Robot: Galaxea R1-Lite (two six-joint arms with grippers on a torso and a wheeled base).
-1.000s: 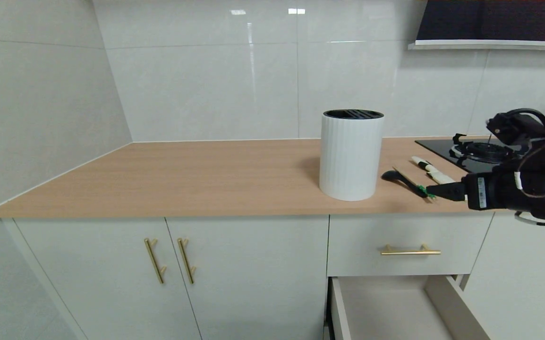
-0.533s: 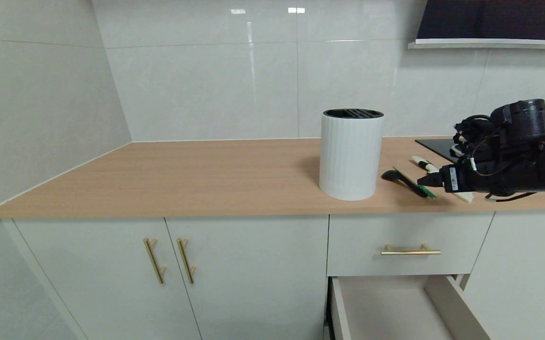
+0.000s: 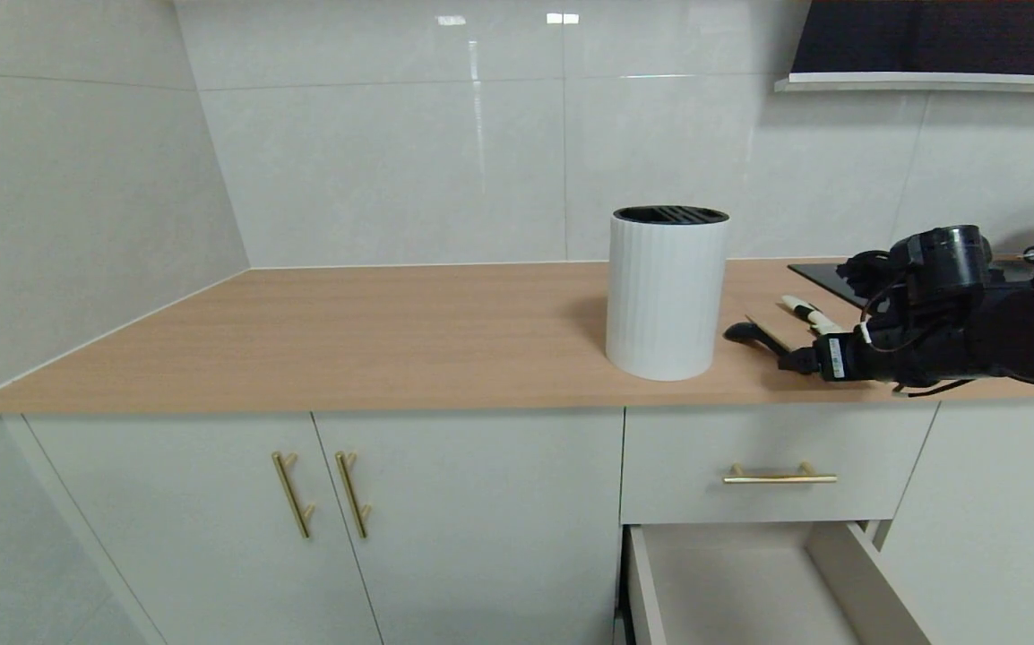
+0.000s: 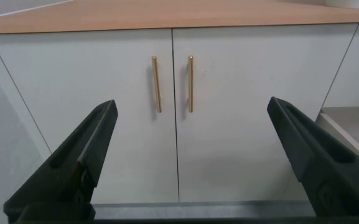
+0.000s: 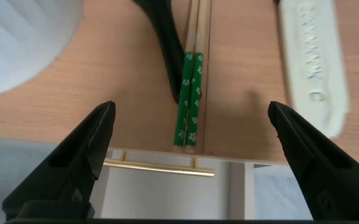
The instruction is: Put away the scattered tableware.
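A white ribbed utensil holder [image 3: 667,296] with a slotted black top stands on the wooden counter [image 3: 392,331]. To its right lie a black spoon [image 3: 744,333], a pair of chopsticks [image 5: 192,74] with green ends, and a white-handled knife [image 3: 811,315]. My right gripper [image 3: 795,360] is low over the counter's front edge, open, with the chopsticks' green ends between its fingers [image 5: 89,155]. The spoon's handle [image 5: 162,37] lies against the chopsticks, and the knife [image 5: 313,62] sits off to one side. My left gripper [image 4: 191,109] is open, facing the cabinet doors.
A black hob [image 3: 835,273] sits at the counter's right end. Below the counter, a closed drawer with a gold handle [image 3: 779,477] is above a pulled-out drawer [image 3: 732,582]. Two cabinet doors with gold handles [image 4: 173,84] are to the left.
The right arm has moved across over the counter and lowered. Its gripper tip has shifted slightly left onto the chopsticks' green ends.
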